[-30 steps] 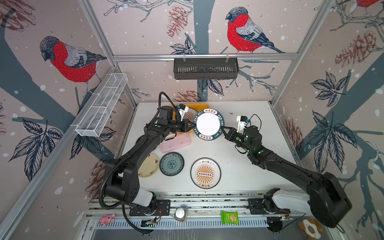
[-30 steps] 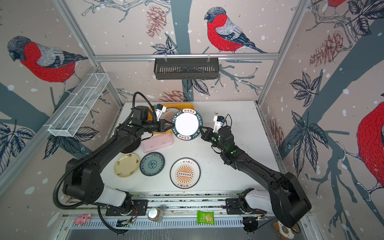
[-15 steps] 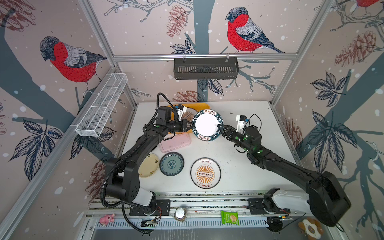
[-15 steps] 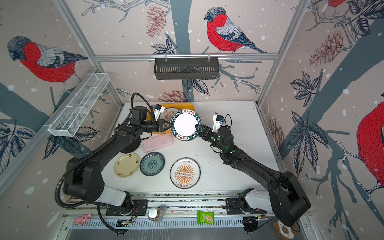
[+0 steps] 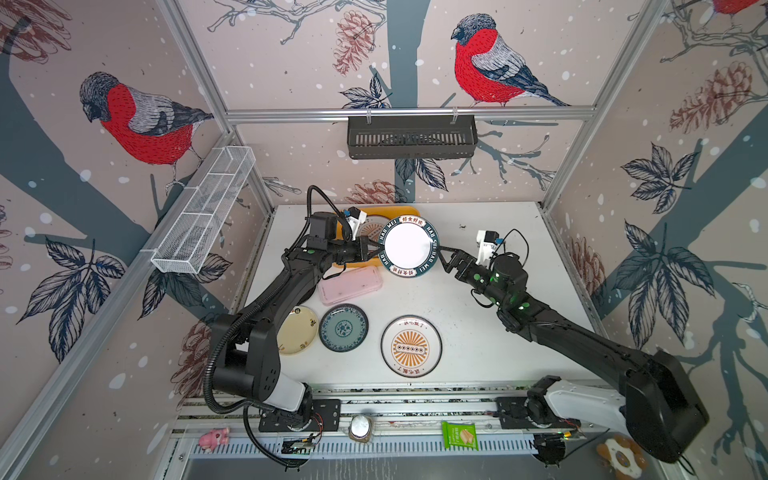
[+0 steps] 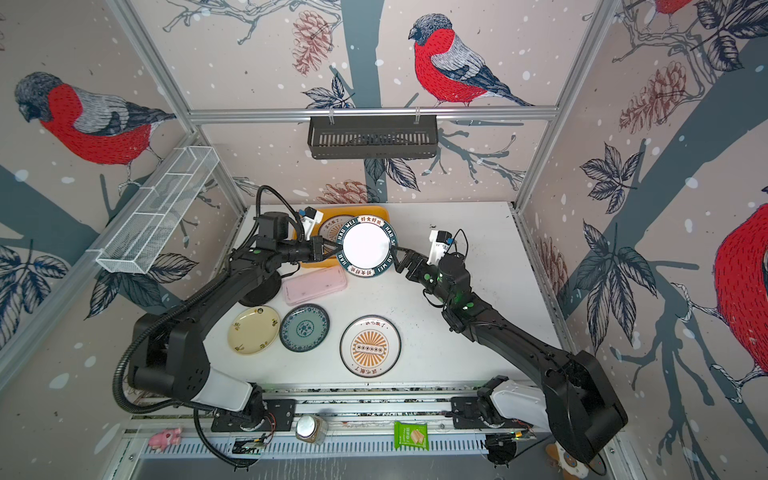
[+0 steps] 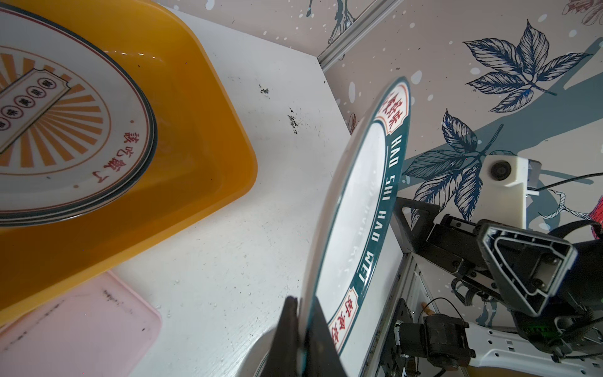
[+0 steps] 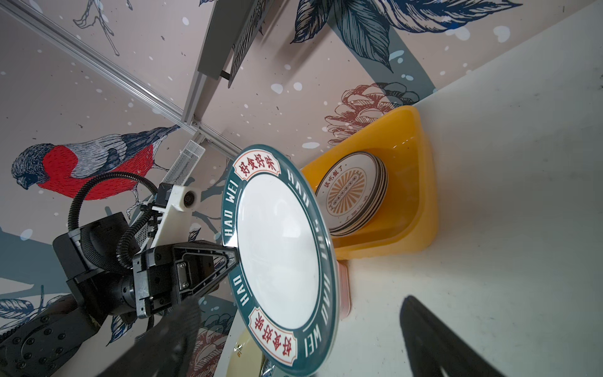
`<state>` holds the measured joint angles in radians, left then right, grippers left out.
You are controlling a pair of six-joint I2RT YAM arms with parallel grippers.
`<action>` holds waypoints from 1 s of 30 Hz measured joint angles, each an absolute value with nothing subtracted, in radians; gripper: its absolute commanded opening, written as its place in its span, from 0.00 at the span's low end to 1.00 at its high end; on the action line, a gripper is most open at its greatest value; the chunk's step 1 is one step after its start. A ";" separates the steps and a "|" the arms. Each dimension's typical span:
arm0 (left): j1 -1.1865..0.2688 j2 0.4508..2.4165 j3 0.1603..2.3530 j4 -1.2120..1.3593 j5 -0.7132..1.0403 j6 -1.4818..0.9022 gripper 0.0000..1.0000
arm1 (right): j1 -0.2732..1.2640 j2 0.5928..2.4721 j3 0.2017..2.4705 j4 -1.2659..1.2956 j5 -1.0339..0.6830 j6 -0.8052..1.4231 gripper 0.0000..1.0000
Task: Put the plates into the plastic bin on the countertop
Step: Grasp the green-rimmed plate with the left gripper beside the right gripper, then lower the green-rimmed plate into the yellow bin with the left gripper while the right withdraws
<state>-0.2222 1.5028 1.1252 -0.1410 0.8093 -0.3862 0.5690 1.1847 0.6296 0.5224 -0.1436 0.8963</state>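
Note:
A white plate with a dark-green lettered rim [image 5: 408, 246] [image 6: 368, 246] hangs tilted above the countertop [image 5: 478, 324], just right of the yellow-orange plastic bin [image 5: 399, 209] [image 8: 421, 196]. My left gripper [image 5: 376, 248] [image 7: 301, 313] is shut on the plate's left rim [image 7: 365, 209]. My right gripper [image 5: 444, 259] [image 8: 295, 303] stands open at the opposite rim, its fingers wide apart and not pinching. A stack of sunburst plates [image 5: 371, 227] [image 7: 65, 130] lies in the bin. Near the front lie a cream plate [image 5: 296, 330], a teal plate [image 5: 343, 327] and a sunburst plate [image 5: 411, 345].
A flat pink box [image 5: 350, 284] lies below the bin, under the left arm's reach. A black slotted rack [image 5: 411, 137] hangs on the back wall and a white wire basket [image 5: 203, 210] on the left wall.
My right gripper has opened and let go of the plate's rim. The plate, still in my left gripper, has shifted a little left and back toward the bin.

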 measured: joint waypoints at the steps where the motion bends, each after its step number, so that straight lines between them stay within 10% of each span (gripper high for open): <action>1: -0.220 1.504 1.126 -0.141 0.809 -0.386 0.02 | 0.569 1.185 0.630 0.523 -0.144 0.889 1.00; 30: -0.057 1.650 1.205 -0.170 0.724 -0.497 0.02 | 0.581 1.237 0.688 0.499 -0.179 0.784 1.00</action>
<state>-0.0566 1.6505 1.2045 -0.1696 0.7238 -0.4969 0.5812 1.2373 0.6880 0.4988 -0.1791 0.7841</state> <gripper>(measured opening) 0.079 0.996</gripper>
